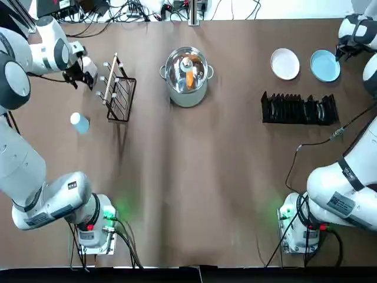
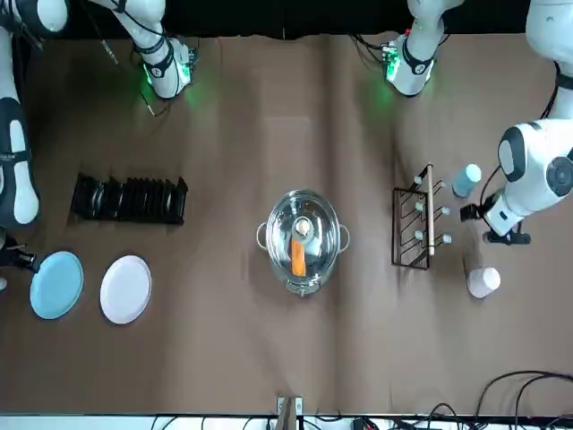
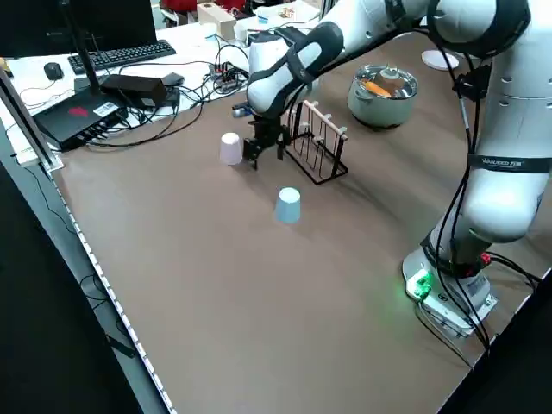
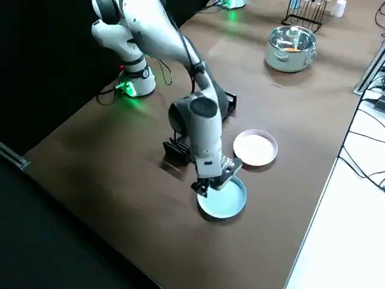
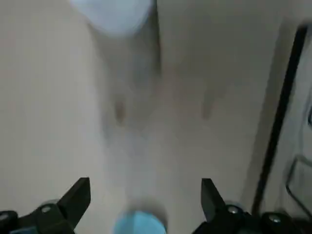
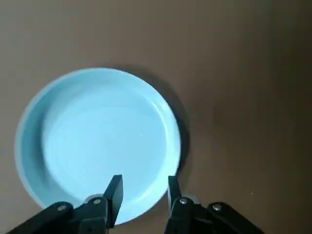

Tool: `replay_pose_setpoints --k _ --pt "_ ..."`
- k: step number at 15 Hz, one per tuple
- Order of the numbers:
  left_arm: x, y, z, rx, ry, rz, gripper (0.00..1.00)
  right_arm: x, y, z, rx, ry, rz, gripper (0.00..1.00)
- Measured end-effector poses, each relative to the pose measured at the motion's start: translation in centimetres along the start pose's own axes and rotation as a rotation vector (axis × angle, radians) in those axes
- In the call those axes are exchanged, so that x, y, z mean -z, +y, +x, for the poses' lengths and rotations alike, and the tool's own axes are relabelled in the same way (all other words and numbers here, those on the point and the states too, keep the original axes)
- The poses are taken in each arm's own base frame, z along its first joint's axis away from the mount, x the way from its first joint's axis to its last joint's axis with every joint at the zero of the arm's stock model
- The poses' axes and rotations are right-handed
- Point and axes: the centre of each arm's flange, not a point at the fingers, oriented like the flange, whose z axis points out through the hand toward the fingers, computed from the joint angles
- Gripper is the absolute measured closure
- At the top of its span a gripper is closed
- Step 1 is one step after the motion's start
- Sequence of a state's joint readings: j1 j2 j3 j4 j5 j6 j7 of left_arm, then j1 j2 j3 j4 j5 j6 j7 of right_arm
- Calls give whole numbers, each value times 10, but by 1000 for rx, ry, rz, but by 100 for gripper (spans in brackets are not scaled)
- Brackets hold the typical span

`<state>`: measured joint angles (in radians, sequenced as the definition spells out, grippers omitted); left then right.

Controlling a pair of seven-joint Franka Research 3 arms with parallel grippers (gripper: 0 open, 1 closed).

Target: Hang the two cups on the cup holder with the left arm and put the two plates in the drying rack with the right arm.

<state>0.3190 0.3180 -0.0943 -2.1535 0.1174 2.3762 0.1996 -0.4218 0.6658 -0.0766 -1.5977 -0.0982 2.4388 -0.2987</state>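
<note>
Brown covering spreads over the table (image 1: pixel 235 206), and we go outward from the robot's edge. First up towards the left edge, the light blue cup (image 1: pixel 79 122) stands upright, well apart from any gripper. Over on the right half, the black slotted drying rack (image 1: pixel 299 110) has no plate in its slots.

Just beyond the blue cup and nearer the middle, the wire cup holder (image 1: pixel 121 88) stands with its pegs bare. And here's the left gripper (image 5: pixel 146 180), jaws spread wide with nothing between them, low beside the holder on its left-edge side. Mid-table sits the lidded steel pot (image 1: pixel 186 76), no part of this job.

Beyond the rack, both plates lie flat: the white plate (image 1: pixel 285 63), then the light blue plate (image 1: pixel 325 65) nearer the right edge. The right gripper (image 6: pixel 145 177) is over by the blue one, jaws apart; how high it is over the rim, and whether they touch it, I cannot tell. Farther out on the left, the white cup (image 2: pixel 483 282) stands just past the left gripper.

So the score: no cups hung, no plates racked. All four remain, and the blue plate looks the likely first pick on the right.
</note>
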Motion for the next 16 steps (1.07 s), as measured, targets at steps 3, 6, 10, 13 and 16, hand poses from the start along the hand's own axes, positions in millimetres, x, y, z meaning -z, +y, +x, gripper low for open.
replay_pose_setpoints --k 3,6,10,13,16 --pt "9 10 -28 9 -158 -22 0 -37 16 -8 -65 -18 8 57" --pt "8 15 -46 8 -189 -24 0 -54 17 -10 -121 -30 22 56" --pt "-4 15 -59 -19 -187 11 0 -78 28 -19 -153 -23 19 56" --pt "-17 3 -70 -17 -154 27 0 -84 31 -20 -171 -19 25 57" --pt "-22 -2 -76 -28 -157 40 0 -83 31 -18 -226 5 61 83"
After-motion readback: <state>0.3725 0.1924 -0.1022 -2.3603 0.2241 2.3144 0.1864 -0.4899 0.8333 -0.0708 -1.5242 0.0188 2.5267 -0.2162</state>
